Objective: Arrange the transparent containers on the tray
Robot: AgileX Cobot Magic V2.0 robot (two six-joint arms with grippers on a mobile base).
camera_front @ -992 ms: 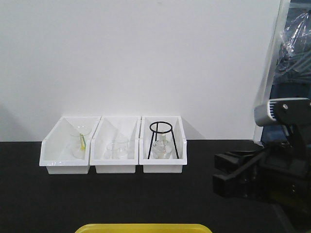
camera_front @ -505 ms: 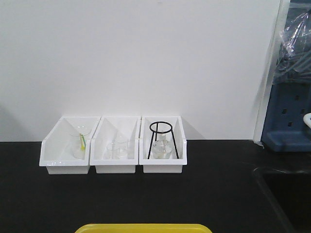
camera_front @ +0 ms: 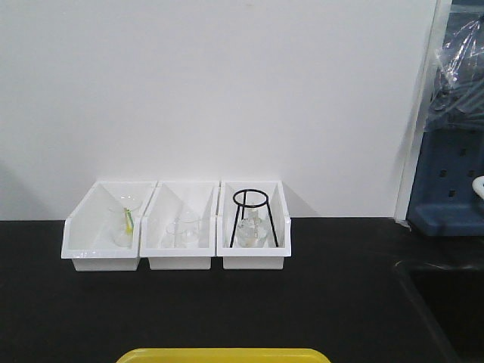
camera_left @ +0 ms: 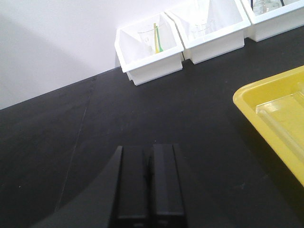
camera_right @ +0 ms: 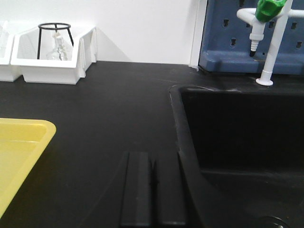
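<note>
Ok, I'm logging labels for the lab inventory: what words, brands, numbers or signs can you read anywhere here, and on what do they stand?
None: no readable text shows in any view.
The three white bins, the yellow tray and the blue pegboard show no print.
The glassware in the bins is too small and blurred to tell whether it bears marks.
The tap's green knob shows no lettering.

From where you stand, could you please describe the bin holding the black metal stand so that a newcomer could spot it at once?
Look to the white wall behind the black countertop, where three white plastic bins stand in a row. The white bin wanted is the rightmost, nearest the sink. It alone holds a black wire tripod ring stand above a clear glass flask.
</note>
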